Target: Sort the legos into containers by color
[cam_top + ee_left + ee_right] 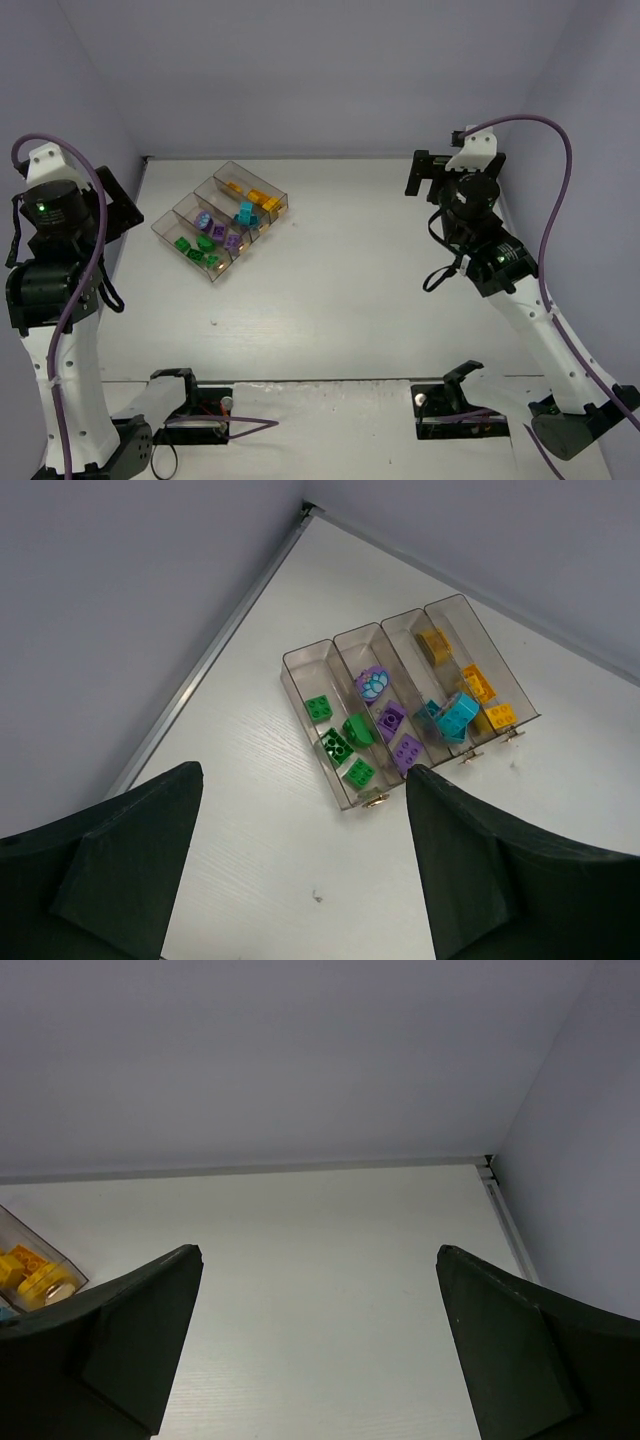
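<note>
The four joined clear containers (162, 229) stand at the table's back left. In the left wrist view they (298, 702) hold the legos by colour: green bricks (340, 742) in the leftmost bin, purple ones (398, 735) beside them, cyan ones (455, 716) in the third, orange-yellow ones (475, 683) in the rightmost. My left gripper (305, 770) is open and empty, raised high to the near left of the bins. My right gripper (320, 1250) is open and empty, raised over the back right (425, 178). Yellow bricks (35, 1272) show at its view's left edge.
Grey walls close off the table at the back and both sides. A metal strip (215, 650) runs along the left wall's foot. A small dark speck (213, 322) lies on the white table in front of the bins.
</note>
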Robot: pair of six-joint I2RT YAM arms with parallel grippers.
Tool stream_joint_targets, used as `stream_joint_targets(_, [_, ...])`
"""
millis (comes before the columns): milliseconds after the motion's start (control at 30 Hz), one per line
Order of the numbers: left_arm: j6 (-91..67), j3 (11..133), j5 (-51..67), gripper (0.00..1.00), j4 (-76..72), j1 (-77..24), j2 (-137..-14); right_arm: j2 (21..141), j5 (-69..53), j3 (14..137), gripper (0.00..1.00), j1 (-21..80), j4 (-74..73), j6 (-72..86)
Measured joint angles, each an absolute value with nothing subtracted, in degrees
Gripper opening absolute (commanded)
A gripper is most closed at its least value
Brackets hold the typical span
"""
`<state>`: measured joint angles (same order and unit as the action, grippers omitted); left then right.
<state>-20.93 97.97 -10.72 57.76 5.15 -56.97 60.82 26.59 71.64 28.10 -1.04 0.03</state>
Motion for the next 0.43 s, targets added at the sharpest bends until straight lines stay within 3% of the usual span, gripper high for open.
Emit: stream_joint_targets(433, [-20.7,98.2,-14.3,0.76,58.1,4.4,-57.5,60.9,27.4,71.6,1.00,28.1,-0.5,-0.3])
